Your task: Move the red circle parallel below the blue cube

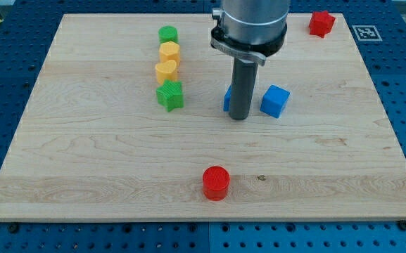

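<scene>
The red circle (216,183) lies near the view's bottom, at the board's middle. The blue cube (275,100) sits right of centre. A second blue block (227,99) is mostly hidden behind the rod, so its shape is unclear. My tip (238,117) rests between the two blue blocks, close to the hidden one and a little left of the cube. The red circle is well below my tip and slightly to its left.
A column of blocks stands at upper left: green circle (167,34), yellow hexagon (169,51), yellow block (166,71), green star (170,95). A red star-like block (321,23) sits at the top right corner. The wooden board (83,161) lies on a blue perforated table.
</scene>
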